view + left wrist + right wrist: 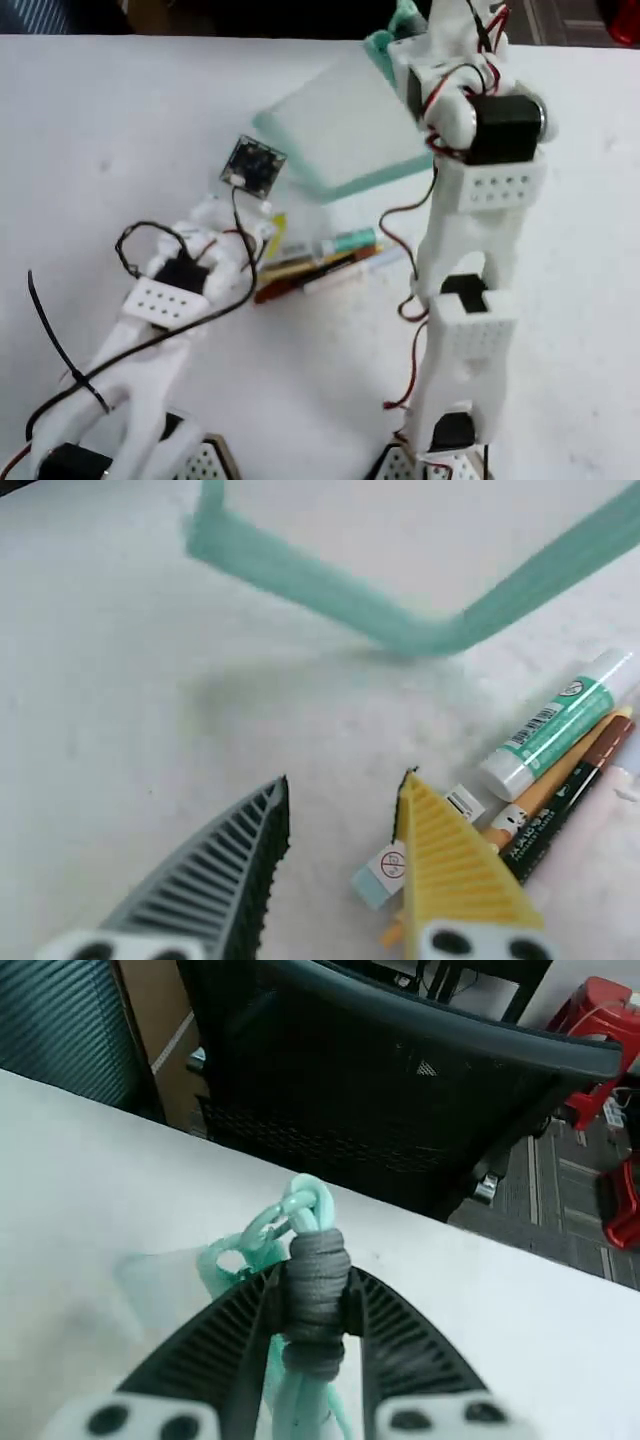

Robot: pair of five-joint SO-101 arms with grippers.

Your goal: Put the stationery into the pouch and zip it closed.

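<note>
Just beside the left jaws, which stand spread apart above the surface point(120, 680), a small eraser point(385, 872) peeks out at the yellow jaw's inner edge. The pens point(560, 780) and the glue stick point(560, 725) lie on that jaw's outer side, not in the gap. Their long axes run side by side, away from the jaws alongside the pouch's near edge. Beyond them the pouch's teal edge appears lifted off the surface. Farther off, the right jaws are clenched on the grey cord pull point(315, 1260) at the pouch's zipper end. The left arm is nearer the stationery. Its jaws would likely need to shift toward the yellow-jaw side and close across the pens' long axis.
</note>
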